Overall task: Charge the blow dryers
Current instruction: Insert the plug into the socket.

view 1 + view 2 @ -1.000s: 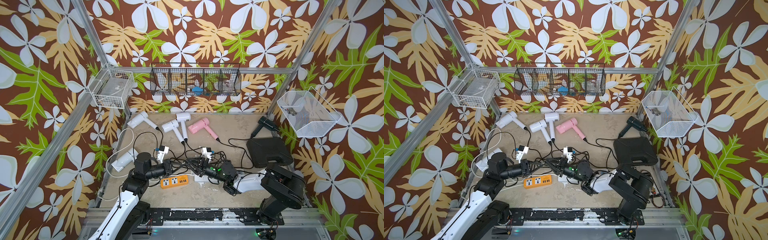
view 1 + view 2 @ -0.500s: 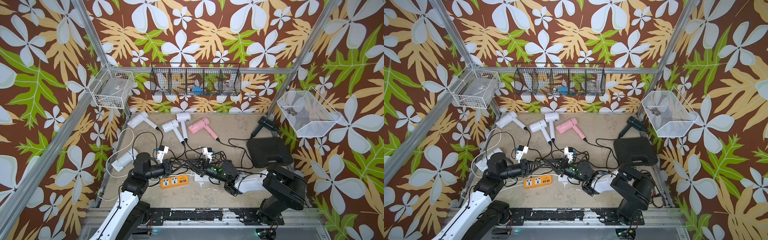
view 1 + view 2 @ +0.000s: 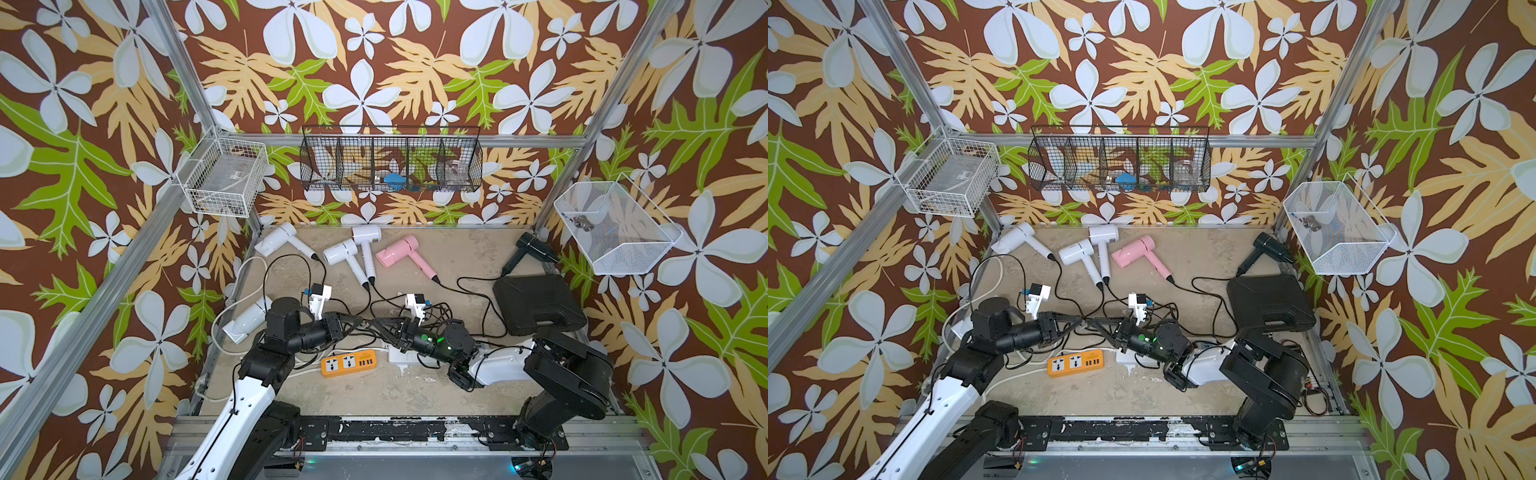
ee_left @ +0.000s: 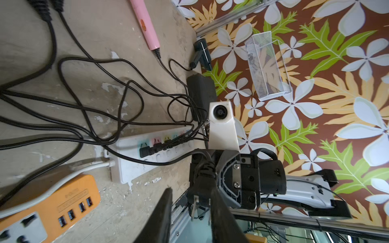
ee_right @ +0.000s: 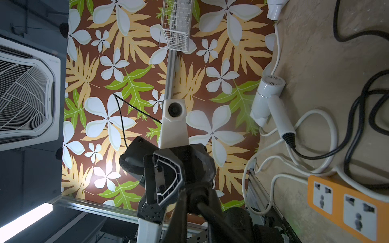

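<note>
The two arms meet just past the orange power strip [image 3: 349, 363], over a messy pile of black cords [image 3: 440, 309]. The right pincer [image 3: 380, 324] is clenched on a black plug [image 4: 199, 195]. In the left wrist view the plug's two metal pins stick out toward the camera. The left pincer [image 3: 356, 322] is released. Its fingers [image 4: 162, 212] stand apart on either side of that same plug, and I cannot tell if one of them touches it. The plug is held up off the surface [image 3: 457, 257].

A long white power strip [image 4: 130, 166] lies just beside the orange power strip, on its right side. A few other plugs [image 4: 145, 151] sit in its coloured sockets.

The blow dryers [image 3: 340, 253] all lie on the surface. Three white ones and the pink blow dryer [image 3: 397, 251] lie close together, well past the orange power strip, by the back wall. One more white blow dryer [image 3: 247, 322] lies to the left of the orange power strip, near the left arm. The black blow dryer [image 3: 534, 247] is well apart from the orange power strip, off to its right in the back corner. It sits just past a black case [image 3: 536, 305]. Thin black cords run from the dryer handles toward the pile by the orange power strip.
</note>
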`<state>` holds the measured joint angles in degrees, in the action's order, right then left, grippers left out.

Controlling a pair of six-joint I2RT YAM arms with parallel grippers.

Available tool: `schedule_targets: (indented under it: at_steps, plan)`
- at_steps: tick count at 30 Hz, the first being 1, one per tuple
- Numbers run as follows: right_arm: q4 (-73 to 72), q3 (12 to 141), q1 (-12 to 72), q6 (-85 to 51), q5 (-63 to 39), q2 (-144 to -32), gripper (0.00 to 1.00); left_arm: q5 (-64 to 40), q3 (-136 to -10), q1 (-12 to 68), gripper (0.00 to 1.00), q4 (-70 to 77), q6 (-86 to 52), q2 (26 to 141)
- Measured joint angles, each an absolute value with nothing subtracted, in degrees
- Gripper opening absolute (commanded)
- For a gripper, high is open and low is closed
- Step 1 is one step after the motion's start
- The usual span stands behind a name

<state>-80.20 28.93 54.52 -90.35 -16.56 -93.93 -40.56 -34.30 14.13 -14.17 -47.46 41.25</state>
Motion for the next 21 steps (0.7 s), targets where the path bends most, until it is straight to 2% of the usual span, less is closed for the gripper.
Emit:
schedule_targets:
  at_steps: [6,10,21]
  plan:
    - [-73.71,29.3,54.43,-84.95,-16.23,-92.42,0.0,-27.86,-38.54,14.15,0.82,-21.69,-43.4,40.27]
    - [-64.99,30.52,55.48,-79.37,-14.44,-89.14,0.0,-19.77,-39.7,14.15,0.99,-23.03,-42.7,39.64]
    - [-37.85,38.37,62.98,-62.98,-2.2,-84.68,0.0,-6.48,-33.52,14.15,1.0,-15.57,-45.12,45.08]
